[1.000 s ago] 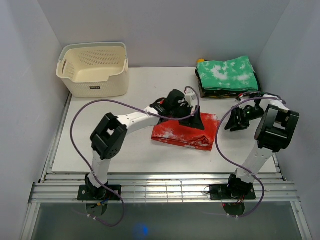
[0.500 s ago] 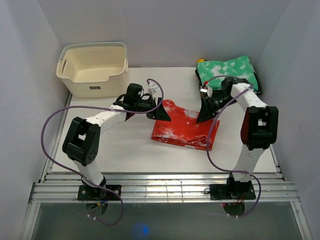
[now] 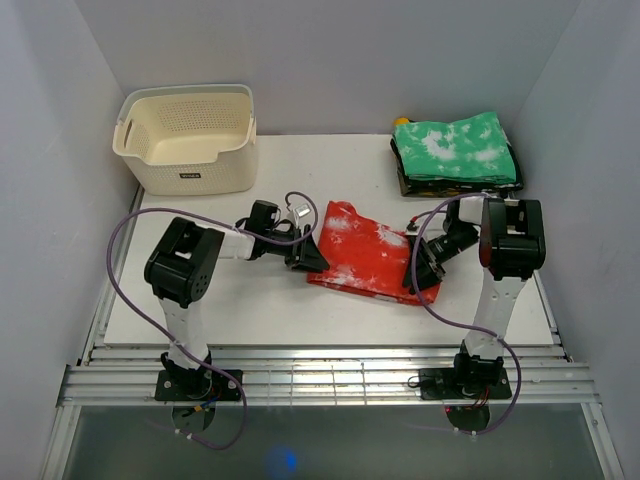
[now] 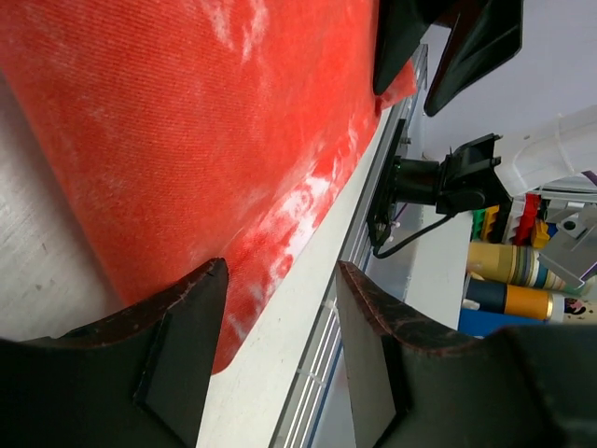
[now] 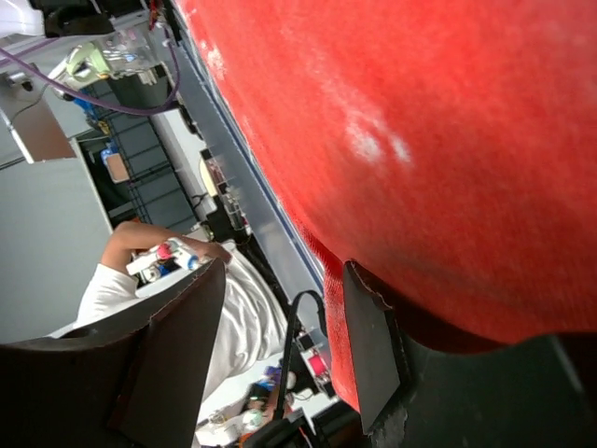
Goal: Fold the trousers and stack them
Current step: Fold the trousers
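- The cream plastic basket [image 3: 185,140] stands at the far left corner of the table. It has handle cut-outs at its ends and a small dark label on its near wall. Inside, only its own perforated walls and floor show.
- Pale grey walls [image 3: 330,60] close the scene at the back and on both sides. The right wrist view looks past the table edge to a person in a white shirt [image 5: 121,289].
- The white table [image 3: 250,310] carries everything. A ribbed metal rail [image 3: 330,385] runs along its near edge, where the left arm [image 3: 185,265] and the right arm [image 3: 510,240] are bolted.
- The trousers [image 3: 370,255] lie folded into a flat red-orange packet with white blotches. They are right of the table's middle, between the two grippers, and well apart from the basket.
- A folded green cloth [image 3: 455,150] with white blotches tops a pile at the far right corner. Dark layers lie under it, and something yellow [image 3: 402,121] shows behind its left end.
- The left gripper [image 3: 305,255] sits low at the packet's left edge. Its fingers [image 4: 177,345] stand apart, with the cloth's edge reaching into the gap but not pinched.
- The right gripper [image 3: 420,272] sits at the packet's right end. Its fingers [image 5: 373,355] are spread too, with red cloth lying against one and nothing clamped.
- Count: two arms, two grippers, one basket, one pair of trousers, one green-topped pile.
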Motion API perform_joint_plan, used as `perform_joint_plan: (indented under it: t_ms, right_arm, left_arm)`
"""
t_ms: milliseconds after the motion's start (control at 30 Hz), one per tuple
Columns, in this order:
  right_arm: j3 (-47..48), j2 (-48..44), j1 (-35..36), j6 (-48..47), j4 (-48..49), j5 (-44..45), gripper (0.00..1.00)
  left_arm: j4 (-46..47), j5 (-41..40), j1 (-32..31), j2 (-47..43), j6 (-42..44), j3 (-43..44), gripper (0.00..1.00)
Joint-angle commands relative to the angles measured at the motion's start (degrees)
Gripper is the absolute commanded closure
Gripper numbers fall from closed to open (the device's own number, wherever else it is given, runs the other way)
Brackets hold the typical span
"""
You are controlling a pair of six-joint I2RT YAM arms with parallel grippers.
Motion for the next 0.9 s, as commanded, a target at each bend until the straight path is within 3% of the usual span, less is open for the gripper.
perform_joint_plan:
  t_ms: [0, 100, 233, 333, 467, 567, 700, 867]
  right_arm:
    - [3.47, 2.94, -3.11, -1.54, 8.35, 18.94, 0.39]
    - [11.45, 0.66, -3.03, -5.92, -1.11, 11.36, 0.36]
    - [21.04, -6.55, -2.94, -4.36, -1.94, 9.81, 0.27]
    - [25.62, -7.61, -3.29, -3.92, -1.5, 8.5, 0.28]
    - [23.53, -6.83, -3.29, 2.84, 5.78, 2.44, 0.31]
    - [21.59, -3.67, -3.38, 5.92, 9.92, -1.96, 0.34]
    - [20.71, 4.59, -4.61, 6.64, 15.02, -2.93, 0.36]
    - [23.34, 14.69, -4.78, 5.05, 18.44, 1.37, 0.4]
  left_arm:
    - [-1.48, -2.82, 1.43, -1.17, 1.56, -2.89, 0.38]
    - [-1.83, 0.07, 1.43, -6.17, 3.84, -4.12, 0.38]
    - [-2.36, 3.59, 1.25, -16.02, 8.59, -2.98, 0.37]
    - [-0.88, 2.63, 0.21, -19.11, 8.07, 0.18, 0.33]
    - [2.11, 0.35, -2.08, -13.85, 4.91, 5.98, 0.29]
    - [11.06, -1.5, -2.53, -6.74, -2.37, 8.36, 0.29]
    - [24.05, -2.91, -2.44, 5.04, -10.29, 12.84, 0.3]
    - [25.5, -4.75, -0.33, 19.9, -13.55, 20.05, 0.33]
